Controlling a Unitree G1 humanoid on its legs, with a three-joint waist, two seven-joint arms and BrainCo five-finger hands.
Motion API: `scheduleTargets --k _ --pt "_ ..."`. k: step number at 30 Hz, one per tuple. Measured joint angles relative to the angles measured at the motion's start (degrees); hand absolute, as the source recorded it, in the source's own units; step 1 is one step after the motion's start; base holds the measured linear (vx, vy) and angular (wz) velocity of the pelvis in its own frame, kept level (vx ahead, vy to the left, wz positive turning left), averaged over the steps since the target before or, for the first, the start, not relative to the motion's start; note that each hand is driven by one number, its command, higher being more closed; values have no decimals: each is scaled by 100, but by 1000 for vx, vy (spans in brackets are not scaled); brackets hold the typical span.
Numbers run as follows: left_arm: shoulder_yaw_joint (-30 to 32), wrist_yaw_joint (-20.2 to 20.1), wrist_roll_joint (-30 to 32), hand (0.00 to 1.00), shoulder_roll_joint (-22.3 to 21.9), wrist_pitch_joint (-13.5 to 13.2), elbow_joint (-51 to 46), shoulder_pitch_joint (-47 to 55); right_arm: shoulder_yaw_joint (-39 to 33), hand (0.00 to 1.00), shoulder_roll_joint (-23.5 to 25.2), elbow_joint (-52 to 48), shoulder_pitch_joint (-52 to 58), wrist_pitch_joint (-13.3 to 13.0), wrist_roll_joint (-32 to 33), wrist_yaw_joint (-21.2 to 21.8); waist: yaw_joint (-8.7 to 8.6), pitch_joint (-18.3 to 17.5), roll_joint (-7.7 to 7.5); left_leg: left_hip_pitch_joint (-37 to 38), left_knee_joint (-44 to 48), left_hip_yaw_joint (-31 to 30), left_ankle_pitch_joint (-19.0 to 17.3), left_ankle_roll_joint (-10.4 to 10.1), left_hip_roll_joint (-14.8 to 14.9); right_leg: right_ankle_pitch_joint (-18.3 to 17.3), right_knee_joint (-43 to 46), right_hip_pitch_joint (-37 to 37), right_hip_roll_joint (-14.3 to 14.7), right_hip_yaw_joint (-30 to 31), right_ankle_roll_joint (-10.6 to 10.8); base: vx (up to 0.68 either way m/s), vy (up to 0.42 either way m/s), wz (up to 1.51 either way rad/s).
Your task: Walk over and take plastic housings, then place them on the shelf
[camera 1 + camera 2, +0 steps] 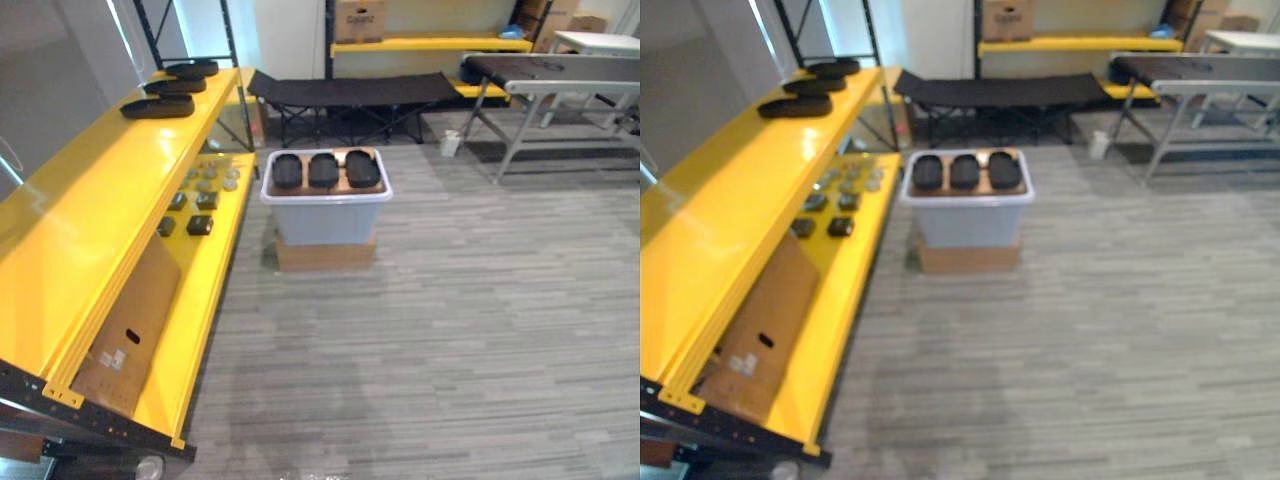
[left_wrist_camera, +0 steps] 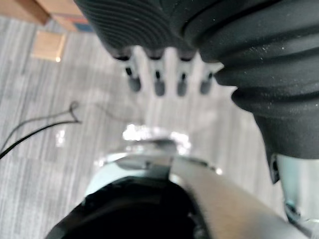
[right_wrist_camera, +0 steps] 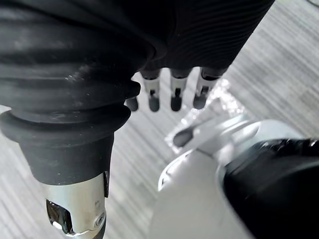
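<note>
Black plastic housings (image 1: 323, 170) sit three abreast across the white bin's (image 1: 325, 222) top, three more at the yellow shelf's (image 1: 90, 230) far end, while the left hand (image 2: 158, 80) and right hand (image 3: 175, 95) hang straight-fingered, holding nothing.

Bright light, glare on yellow shelf (image 1: 95, 215)

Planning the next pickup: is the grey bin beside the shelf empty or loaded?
Loaded: three black housings lie side by side across the top of the bin.

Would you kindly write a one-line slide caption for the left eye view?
Three black plastic housings sit atop a pale bin beside the yellow shelf, whose top level holds three others.
</note>
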Motion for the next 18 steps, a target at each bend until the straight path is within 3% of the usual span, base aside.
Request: scheduleTargets --k 8,18 --pt "-64 26 -109 0 106 -179 13 -4 -8 0 65 7 -82 4 2 -9 -30 93 -135 116 -166 60 42 -9 -34 25 -22 33 -10 -81 95 15 7 -1" --pt "-67 125 -288 0 42 -271 14 15 3 0 34 -4 -99 4 34 -10 -62 215 -79 190 -213 122 116 2 -45 -22 77 9 -31 -84 56 -82 -23 -3"
